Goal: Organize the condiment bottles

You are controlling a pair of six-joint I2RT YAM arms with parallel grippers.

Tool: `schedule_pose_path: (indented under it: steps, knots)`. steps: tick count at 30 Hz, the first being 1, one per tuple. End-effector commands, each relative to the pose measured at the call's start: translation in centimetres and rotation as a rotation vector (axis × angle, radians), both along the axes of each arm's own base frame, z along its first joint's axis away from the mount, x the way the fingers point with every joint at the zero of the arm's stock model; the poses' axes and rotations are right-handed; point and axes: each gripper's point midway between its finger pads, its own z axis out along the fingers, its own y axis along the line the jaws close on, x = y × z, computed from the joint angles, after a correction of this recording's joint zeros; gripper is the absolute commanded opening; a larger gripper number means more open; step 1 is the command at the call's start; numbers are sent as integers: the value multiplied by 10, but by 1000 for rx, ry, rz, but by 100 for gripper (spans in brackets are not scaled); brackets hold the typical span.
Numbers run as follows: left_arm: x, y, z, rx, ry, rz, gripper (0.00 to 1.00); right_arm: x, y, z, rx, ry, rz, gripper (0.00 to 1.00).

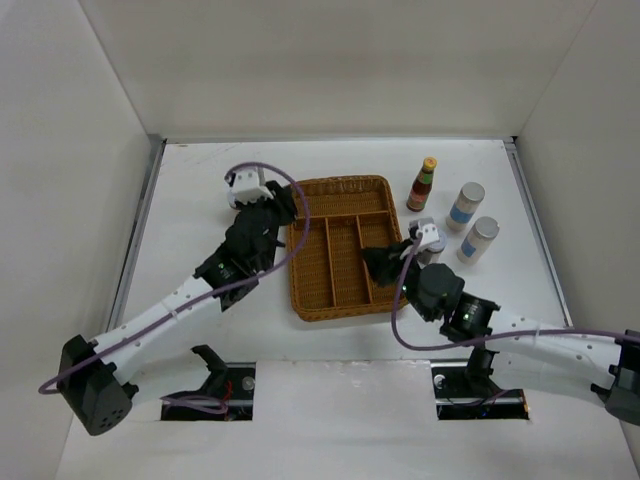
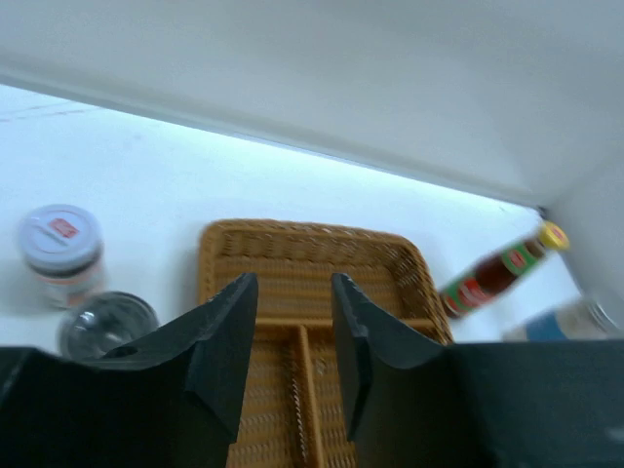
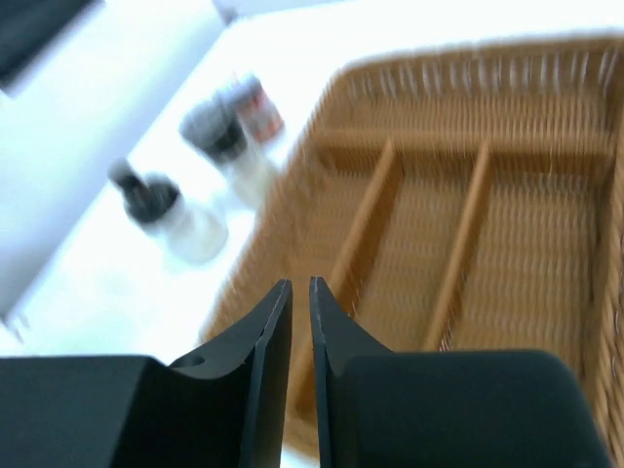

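Nearer to you: left end effector [image 2: 292, 331], half-open, empty; red-white-lidded jar [image 2: 60, 249] upright on the table [image 2: 146, 166] to its left; right end effector [image 3: 291, 331] narrowed almost closed, empty.

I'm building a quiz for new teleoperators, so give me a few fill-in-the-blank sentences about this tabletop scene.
1. The wicker tray has ___ bottles in its compartments.
2. The slim red bottle wears a ___ cap.
3. In the top view, both tall white bottles stand to the ___ of the tray.
4. The left gripper holds nothing, and its jaws stand ___.
Missing words: no; yellow; right; open.
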Motion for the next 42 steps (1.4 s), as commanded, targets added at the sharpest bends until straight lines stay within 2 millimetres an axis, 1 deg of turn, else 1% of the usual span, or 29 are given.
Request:
schedule_pose_path:
  steps: [1,2,3,4,5,7,8,9,10,12,13,17,19,21,25,29,32,34,36,38,39,41,42]
  knots:
    - [24,28,21,41,28,118,32,16,7,29,-22,-8,-11,20]
    - [33,38,19,65,60,156,32,18,10,29,-25,-12,-7,23]
    - [39,46,15,75,93,181,35,19,13,28,-17,-18,-3,30]
    - [43,53,12,80,118,198,40,20,15,25,0,-28,0,37]
    - [48,58,4,95,145,209,48,19,17,22,15,-41,5,44]
    - [58,75,-15,126,207,253,65,14,21,13,28,-61,34,60]
    - [61,79,-25,138,236,263,71,12,22,9,17,-66,45,66]
    - [65,84,-35,155,268,275,75,12,21,7,7,-68,46,70]
    - [66,85,-44,166,295,270,77,11,20,5,-1,-66,44,73]
    - [65,75,-60,210,348,209,81,12,18,0,-13,-59,43,78]
    - [63,75,-67,229,371,201,82,15,15,-2,-24,-56,31,80]
    - [57,83,-97,265,429,205,84,19,12,-5,-31,-43,14,84]
    - [56,81,-109,275,456,185,85,21,12,-8,-38,-38,13,85]
    - [56,80,-116,277,468,178,85,22,15,-13,-53,-30,15,86]
    - [53,87,-127,287,476,204,85,25,21,-24,-91,-10,18,86]
    - [59,80,-146,301,505,189,85,27,26,-27,-106,-8,21,88]
    - [62,72,-152,304,512,176,84,28,29,-32,-115,-3,23,88]
    - [63,72,-154,304,509,182,83,29,30,-34,-128,3,23,88]
    - [65,74,-154,298,505,190,78,29,31,-33,-122,-1,26,88]
    - [66,77,-154,297,500,202,70,29,31,-34,-125,1,28,88]
    - [66,76,-153,297,494,205,65,29,30,-34,-126,2,26,88]
    - [66,77,-151,295,481,211,51,28,29,-31,-118,-3,26,88]
    - [66,77,-147,289,470,213,45,27,28,-29,-112,-7,26,88]
